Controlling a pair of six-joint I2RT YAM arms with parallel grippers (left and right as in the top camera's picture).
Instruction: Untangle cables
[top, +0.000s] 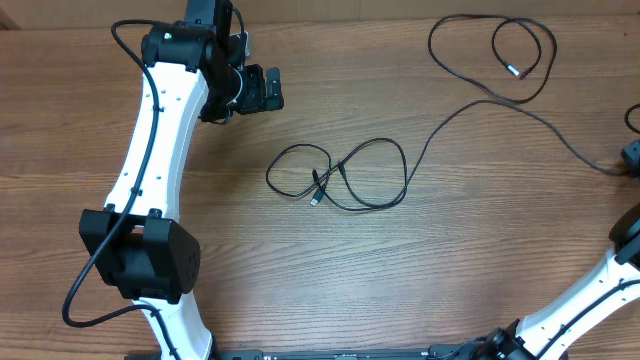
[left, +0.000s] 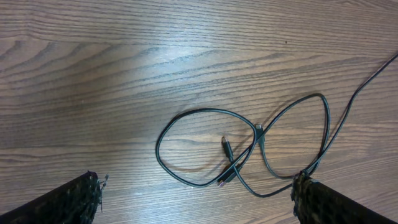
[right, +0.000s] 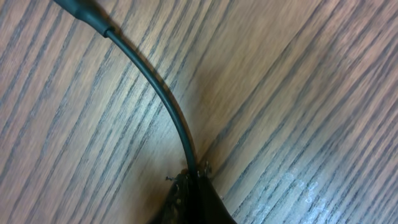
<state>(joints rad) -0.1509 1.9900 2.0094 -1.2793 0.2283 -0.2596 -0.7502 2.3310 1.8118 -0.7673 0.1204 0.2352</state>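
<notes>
Just ahead of the left fingers (left: 74, 199), which are spread wide and hold nothing, the cables (left: 258, 132) lie on the wooden surface (left: 124, 62) as a figure-of-eight tangle: two loops crossing in the middle, with small plug ends resting near the crossing. From the side of the tangle away from these fingers, one strand leads off across the surface towards the right fingers (right: 194, 196). Those are closed tight on a thin black strand, which leaves their tips in a curve along the surface and thickens into a moulded collar further out. Well apart from both pairs of fingers, a further coil (top: 512, 68) lies in open loops, its metal-tipped end inside them, touched by neither pair.
</notes>
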